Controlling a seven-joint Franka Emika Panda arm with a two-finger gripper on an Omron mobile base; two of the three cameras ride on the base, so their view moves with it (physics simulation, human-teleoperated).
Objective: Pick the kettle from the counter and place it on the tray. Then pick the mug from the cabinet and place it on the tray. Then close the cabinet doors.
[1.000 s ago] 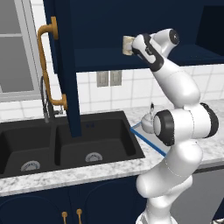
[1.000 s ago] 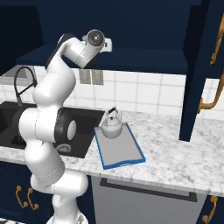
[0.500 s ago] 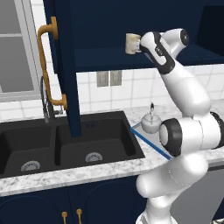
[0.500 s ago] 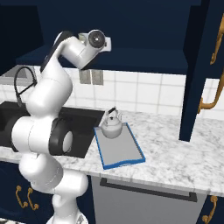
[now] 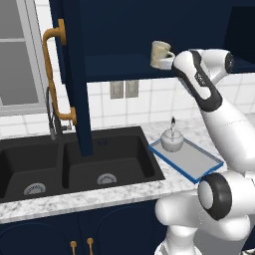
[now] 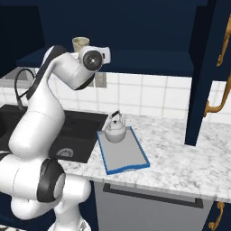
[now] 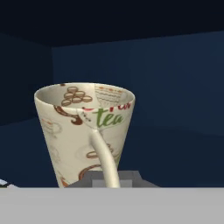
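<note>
- The small cream ceramic mug (image 7: 84, 133), printed with brown swirls and green "tea" lettering, is upright in front of me, mouth up, its long axis vertical and its walls narrowing toward the base.
- Its loop handle (image 7: 105, 157) points straight back at me, running down from just under the rim to my fingers.
- My gripper (image 7: 105, 178) is closed tight on that handle; my finger tips are mostly hidden under the bottom of the hand view, so I cannot tell how much of the loop they cover.
- In the left base view the mug (image 5: 160, 54) is held in the air at the front of the dark navy wall cabinet (image 5: 149, 30), handle toward my white wrist just beside it.
- In the right base view its rim (image 6: 80, 43) peeks over my hand.
- Below, the squat silvery-grey kettle (image 5: 172, 141) with its thin dark handle stands upright on the far end of the flat grey blue-rimmed tray (image 5: 191, 160).
- The tray lies on the speckled white-and-grey marble counter (image 6: 180, 153), just beside the black double sink (image 5: 69, 167).
- A tall navy cabinet door (image 5: 69, 74) with a curved brass-orange handle (image 5: 55, 74) hangs open over the sink; the other door (image 6: 207, 72) stands open at the far side.
</note>
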